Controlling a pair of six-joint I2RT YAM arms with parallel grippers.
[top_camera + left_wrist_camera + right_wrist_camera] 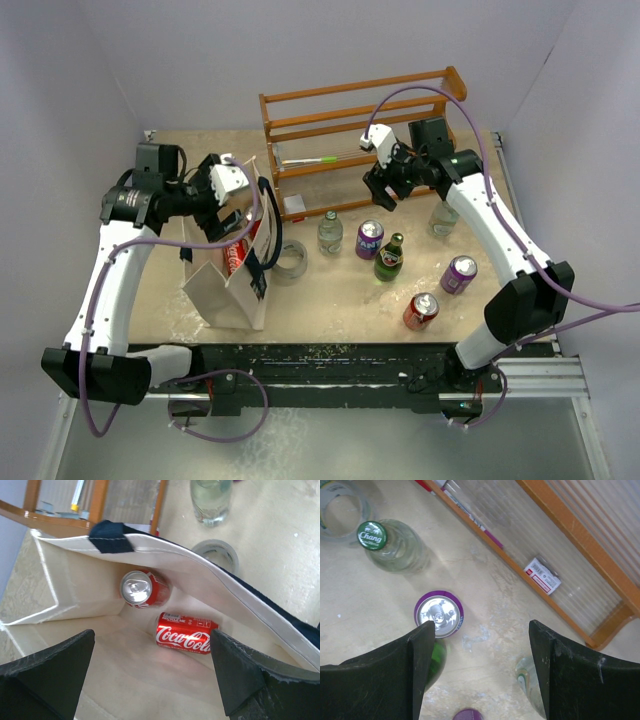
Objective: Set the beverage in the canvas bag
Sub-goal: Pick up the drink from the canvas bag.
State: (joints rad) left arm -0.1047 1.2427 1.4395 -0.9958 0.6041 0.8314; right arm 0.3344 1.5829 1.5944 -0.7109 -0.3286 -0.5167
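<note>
The cream canvas bag [228, 292] with navy handles stands open at the left. Inside it, in the left wrist view, one red Coca-Cola can [186, 633] lies on its side on the bag floor [125, 670] and a second red can [137, 588] stands beside it. My left gripper [152, 650] is open and empty, just above the bag's mouth [228, 205]. My right gripper [481, 630] is open and empty, hovering over the table in front of the rack [385, 188]. A purple can [439, 614] stands just by its left finger.
On the table stand a clear green-capped bottle [330, 232], a purple can [369, 239], a green bottle [390, 257], another purple can [459, 274], a red can [421, 311] and a clear bottle [445, 215]. A clear ring [291, 262] lies by the bag. The orange wooden rack [360, 110] stands behind.
</note>
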